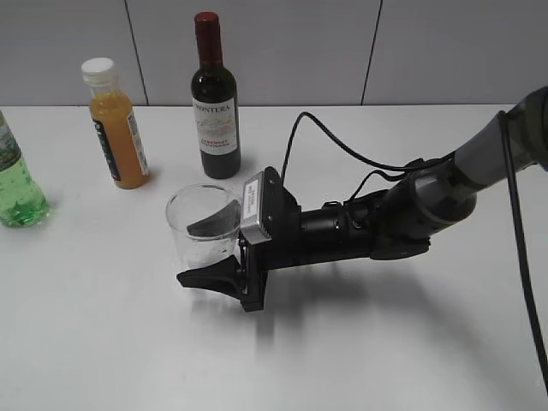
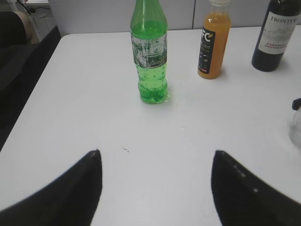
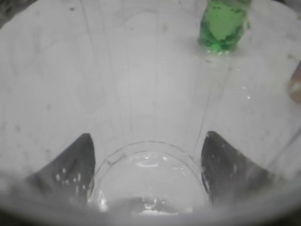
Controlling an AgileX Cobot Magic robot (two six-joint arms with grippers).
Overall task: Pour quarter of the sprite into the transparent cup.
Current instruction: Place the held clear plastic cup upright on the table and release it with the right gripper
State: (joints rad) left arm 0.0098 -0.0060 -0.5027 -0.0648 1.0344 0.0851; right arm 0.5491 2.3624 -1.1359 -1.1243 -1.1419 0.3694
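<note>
The sprite (image 2: 151,52), a green see-through bottle with a pale label, stands upright at the table's far left in the exterior view (image 1: 15,184). It also shows at the top of the right wrist view (image 3: 222,26). My left gripper (image 2: 156,157) is open and empty, facing the sprite from a distance. The transparent cup (image 1: 201,224) is held upright just over the table and fills the right wrist view (image 3: 148,174). My right gripper (image 1: 210,253) lies low with its jaws closed on either side of the cup, holding it.
An orange juice bottle with a white cap (image 1: 116,124) and a dark wine bottle with a red top (image 1: 213,98) stand at the back of the white table (image 1: 103,342). The right arm's cable (image 1: 342,145) loops over the table behind the gripper.
</note>
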